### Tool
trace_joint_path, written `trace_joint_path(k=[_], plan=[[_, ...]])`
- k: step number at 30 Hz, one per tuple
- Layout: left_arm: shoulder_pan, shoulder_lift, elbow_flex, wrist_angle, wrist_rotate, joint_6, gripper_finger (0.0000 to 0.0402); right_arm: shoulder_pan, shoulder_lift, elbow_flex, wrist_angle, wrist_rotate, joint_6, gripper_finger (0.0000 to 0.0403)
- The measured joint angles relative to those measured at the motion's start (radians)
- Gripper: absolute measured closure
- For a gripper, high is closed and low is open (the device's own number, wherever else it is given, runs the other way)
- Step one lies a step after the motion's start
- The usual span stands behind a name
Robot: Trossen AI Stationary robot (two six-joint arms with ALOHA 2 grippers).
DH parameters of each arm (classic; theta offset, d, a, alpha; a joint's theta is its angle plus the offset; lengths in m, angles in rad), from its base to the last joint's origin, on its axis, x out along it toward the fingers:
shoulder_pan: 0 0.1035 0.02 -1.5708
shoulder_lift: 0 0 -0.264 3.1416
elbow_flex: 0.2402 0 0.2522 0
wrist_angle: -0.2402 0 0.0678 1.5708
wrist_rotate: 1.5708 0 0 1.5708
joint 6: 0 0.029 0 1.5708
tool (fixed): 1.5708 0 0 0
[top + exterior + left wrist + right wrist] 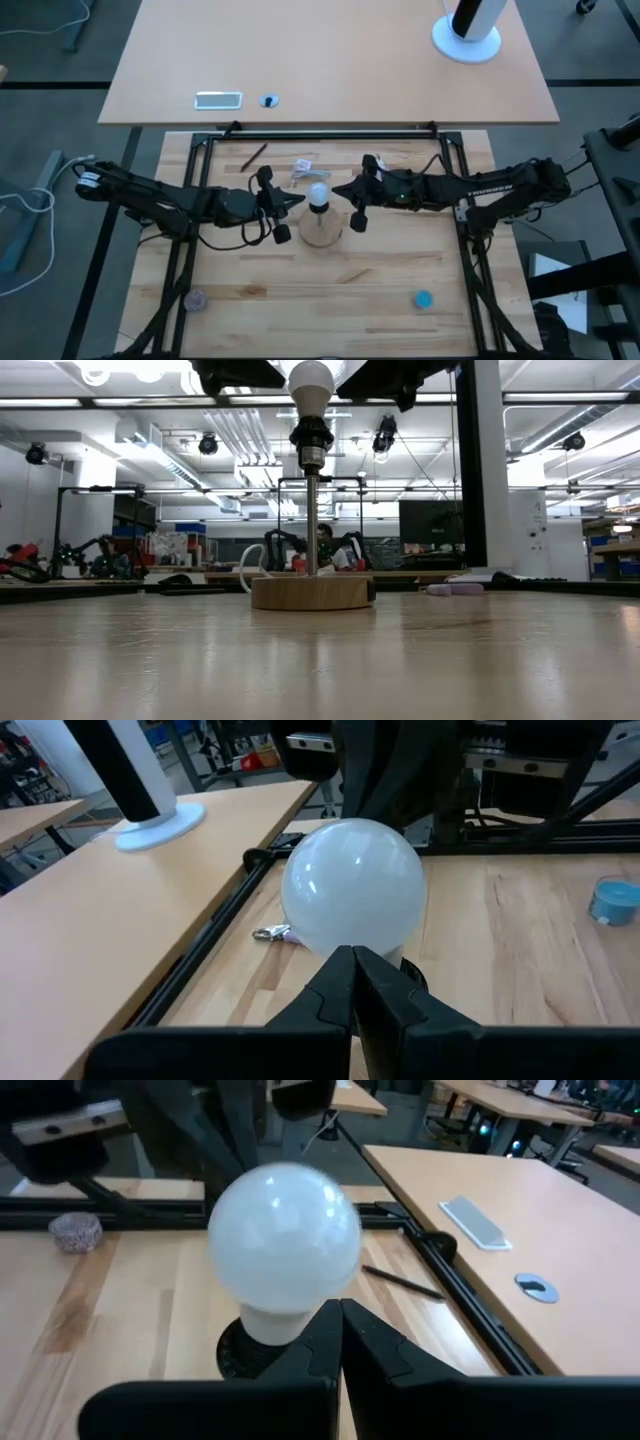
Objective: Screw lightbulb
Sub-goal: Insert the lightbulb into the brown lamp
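Lightbulb sits upright in the black socket on top of a thin metal stem, which rises from the round wooden disc at mid-table. Bulb globe is white and frosted, neck down in the socket; whether the threads are fully seated cannot be told.

Left gripper is just beside the bulb on its left side, at globe height. Its fingers are pressed together, tips pointing at the globe, nothing between them. From the left wrist view the tips end right at the lower edge of the globe; contact or a small gap cannot be told.

Right gripper is just beside the bulb on the opposite side, also at globe height. Its fingers are likewise pressed together and empty, tips close under the curve of the globe near the neck. The bulb stands between the two grippers, which face each other across it.

Beyond the left gripper, toward the back frame rail: crumpled clear wrapper and a dark pen-like stick. On the near side of the right gripper, well apart, a small blue cap. Near the left arm's side, well apart, a greyish round tub.
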Motion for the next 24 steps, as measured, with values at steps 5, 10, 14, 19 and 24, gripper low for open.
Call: trace_joint_path(k=[5, 10, 14, 19, 24], plan=[[0.000, 0.008, 0.000, 0.003, 0.011, -0.003, 0.0401, 0.001, 0.004, 0.000, 0.037, -0.001, -0.018, 0.0403], [0.004, 0.031, 0.000, 0.006, 0.013, -0.002, 0.0401, 0.000, 0.005, 0.000, 0.049, -0.027, -0.014, 0.0403], [0.011, 0.044, 0.000, 0.007, 0.010, 0.000, 0.0401, 0.005, 0.005, 0.000, 0.049, -0.034, 0.009, 0.0403], [0.012, 0.036, -0.001, -0.005, -0.026, 0.000, 0.0401, 0.010, 0.005, 0.000, 0.051, -0.043, 0.006, 0.0403], [0.010, 0.015, -0.001, -0.004, -0.026, 0.000, 0.0401, 0.010, 0.005, 0.000, 0.001, -0.002, 0.034, 0.0403]])
